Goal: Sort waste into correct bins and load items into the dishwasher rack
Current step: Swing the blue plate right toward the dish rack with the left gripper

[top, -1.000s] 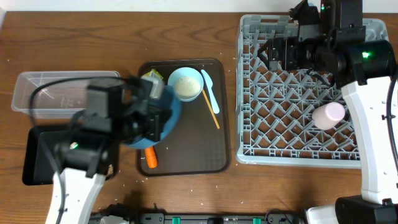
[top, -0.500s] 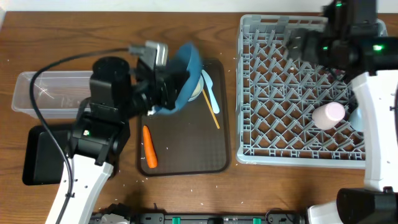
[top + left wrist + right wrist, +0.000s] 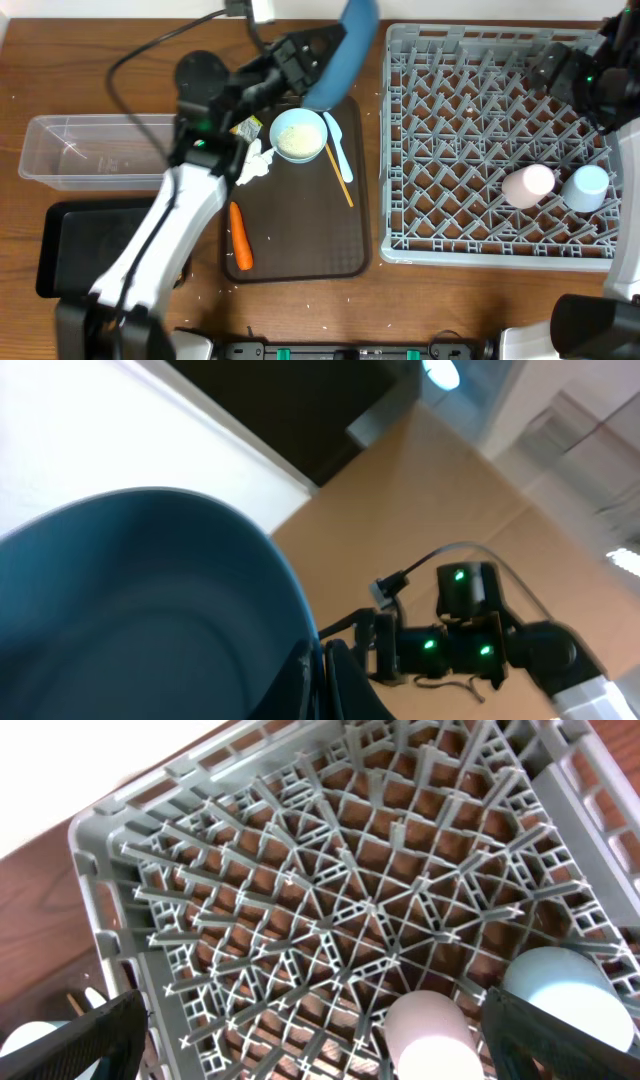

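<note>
Left fingers (image 3: 345, 685) clamped on plate (image 3: 340, 50), held tilted at top centre, just left of rack (image 3: 480, 257). Right fingers (image 3: 560, 1035) spread wide, nothing held, upper right above rack. Pink cup (image 3: 527, 185), blue cup (image 3: 587, 187) laid in rack.

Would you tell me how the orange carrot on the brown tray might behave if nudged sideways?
The carrot looks round and tapered, so it would probably roll, curving toward its thin end. It seems stiff, unlikely to bend. The tray looks smooth, so it may also slide.
</note>
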